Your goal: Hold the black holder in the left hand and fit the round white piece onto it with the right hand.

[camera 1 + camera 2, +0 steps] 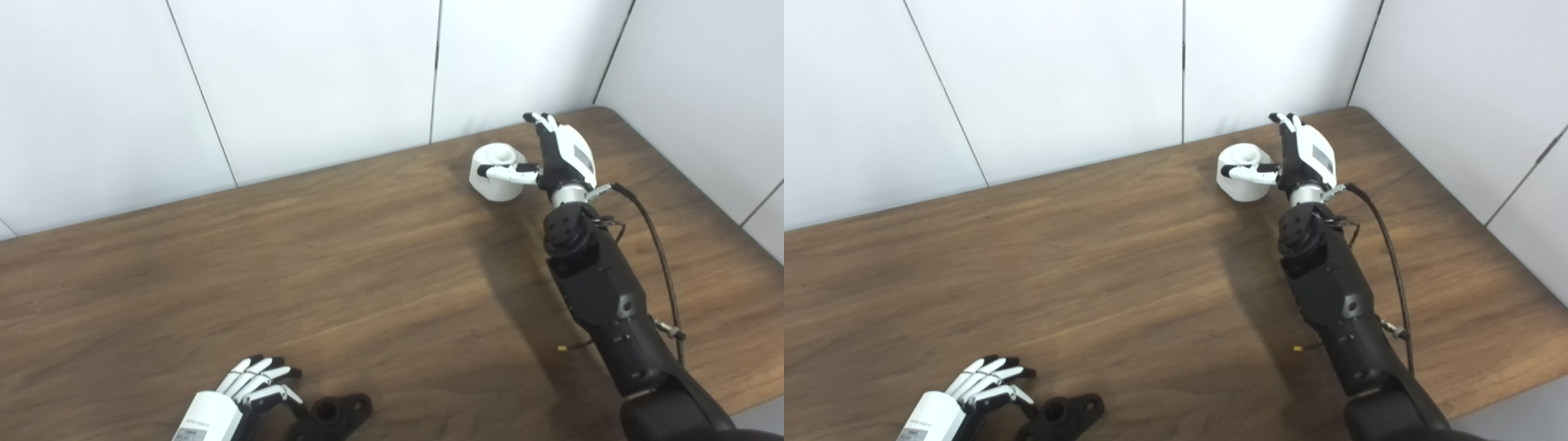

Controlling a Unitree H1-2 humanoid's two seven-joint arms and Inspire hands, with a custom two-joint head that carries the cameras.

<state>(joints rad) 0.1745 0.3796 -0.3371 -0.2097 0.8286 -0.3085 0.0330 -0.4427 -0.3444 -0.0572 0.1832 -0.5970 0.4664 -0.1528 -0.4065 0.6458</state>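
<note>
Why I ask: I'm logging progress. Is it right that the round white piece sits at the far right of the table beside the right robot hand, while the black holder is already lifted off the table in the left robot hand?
One thing is wrong: the black holder is not lifted. The right eye view shows it lying on the table, beside the open left robot hand. The rest holds: the round white piece sits at the far right by the right robot hand.

A lab-like test bay: bare wooden table (380, 257) boxed by white panel walls (306, 79).
</note>
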